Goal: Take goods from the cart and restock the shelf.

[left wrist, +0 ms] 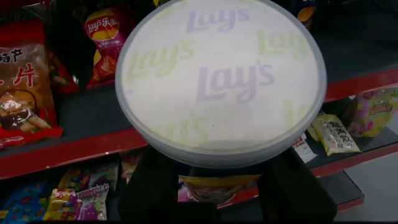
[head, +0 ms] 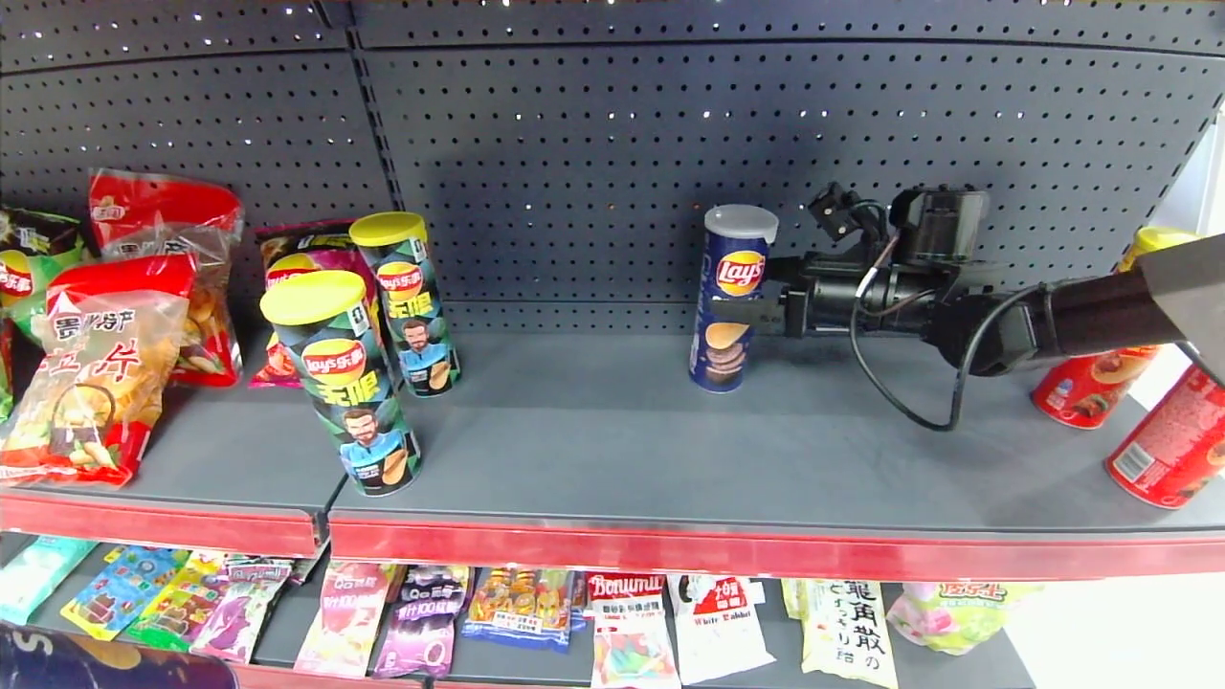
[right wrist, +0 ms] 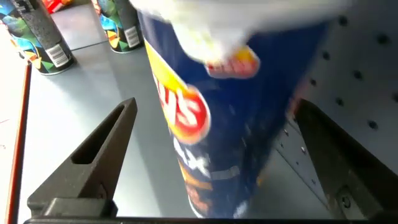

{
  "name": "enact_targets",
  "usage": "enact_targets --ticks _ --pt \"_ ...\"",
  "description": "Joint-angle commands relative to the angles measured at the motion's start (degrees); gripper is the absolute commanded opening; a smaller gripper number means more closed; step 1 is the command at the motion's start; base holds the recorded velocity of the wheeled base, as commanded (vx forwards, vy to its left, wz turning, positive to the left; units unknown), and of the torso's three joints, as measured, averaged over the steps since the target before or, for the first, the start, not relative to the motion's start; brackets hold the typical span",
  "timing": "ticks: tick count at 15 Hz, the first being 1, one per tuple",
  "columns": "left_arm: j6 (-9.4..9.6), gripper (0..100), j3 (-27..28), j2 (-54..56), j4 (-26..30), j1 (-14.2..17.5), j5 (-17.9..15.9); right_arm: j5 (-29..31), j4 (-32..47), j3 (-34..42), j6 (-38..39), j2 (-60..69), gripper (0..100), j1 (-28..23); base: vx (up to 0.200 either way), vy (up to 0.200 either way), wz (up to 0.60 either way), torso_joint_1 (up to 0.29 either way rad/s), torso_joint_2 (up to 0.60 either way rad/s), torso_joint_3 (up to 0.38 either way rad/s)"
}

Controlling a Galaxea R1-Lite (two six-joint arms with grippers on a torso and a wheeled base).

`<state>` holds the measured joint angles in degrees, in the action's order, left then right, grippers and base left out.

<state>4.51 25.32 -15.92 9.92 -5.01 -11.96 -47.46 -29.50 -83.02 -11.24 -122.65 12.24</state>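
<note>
The back panel [head: 612,144] is dark grey perforated metal in two sections, with an upright seam at the left. Bright specks of light show through some holes. The shelf [head: 670,459] has a grey deck with a red front strip [head: 766,553] (the lower shelf [head: 967,670] is likewise grey). A pale floor [head: 1129,632] lies at the near right.

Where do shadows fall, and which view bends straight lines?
Head view: soft shadow lies on the pegboard behind the blue chip can and on the grey shelf under the right gripper; the red shelf edge bows. Left wrist view: the lidded can is bright, the left gripper holding it dark.
</note>
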Motion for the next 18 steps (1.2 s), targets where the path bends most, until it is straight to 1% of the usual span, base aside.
enact_targets --ticks 1,3,4,8,10,11,12,13,15,18 --pt "-0.03 0 0.0 -0.1 0.0 0.0 -0.1 0.0 0.0 -0.7 0.0 -0.7 100 0.7 0.0 0.0 0.0 0.0 0.0 0.0" --pt "-0.03 0 0.0 -0.1 0.0 0.0 -0.1 0.0 -0.1 -0.9 0.0 -1.0 100 1.0 0.0 0.0 0.0 0.0 0.0 0.0" --pt "-0.03 0 0.0 -0.1 0.0 0.0 -0.1 0.0 -0.1 -1.0 -0.2 -1.5 0 1.0 0.0 0.0 0.0 0.0 0.0 0.0" --pt "-0.03 0 -0.1 -0.2 0.0 0.0 -0.1 0.9 -0.2 -0.7 -0.7 -0.8 0 1.2 0.0 0.0 0.0 0.0 0.0 0.0" --pt "-0.03 0 -0.4 -0.1 0.0 0.0 -0.1 4.6 -0.2 2.9 -0.6 2.8 0 2.1 0.0 0.0 0.0 0.0 0.0 0.0" --pt "-0.03 0 -0.4 -0.1 0.0 0.0 -0.1 5.1 -0.2 3.3 -0.6 3.1 0 2.2 0.0 0.0 0.0 0.0 0.0 0.0" --pt "-0.03 0 -0.2 -0.2 0.0 0.0 -0.1 9.9 -0.4 8.0 -0.2 7.9 0 3.3 0.0 0.0 0.0 0.0 0.0 0.0" --pt "-0.03 0 -0.1 -0.4 -0.1 0.0 -0.1 11.3 -0.6 10.2 0.9 10.6 0 3.8 0.0 0.0 0.0 0.0 0.0 0.0" --pt "-0.03 0 0.1 -0.7 -0.2 0.0 -0.1 15.6 -0.6 17.5 5.7 18.7 0 5.6 0.0 0.0 0.0 0.0 0.0 0.0" --pt "-0.03 0 0.0 -0.3 -0.2 0.0 0.3 19.9 -3.7 26.3 6.4 24.7 0 8.9 0.0 0.0 0.0 0.0 0.0 0.0"
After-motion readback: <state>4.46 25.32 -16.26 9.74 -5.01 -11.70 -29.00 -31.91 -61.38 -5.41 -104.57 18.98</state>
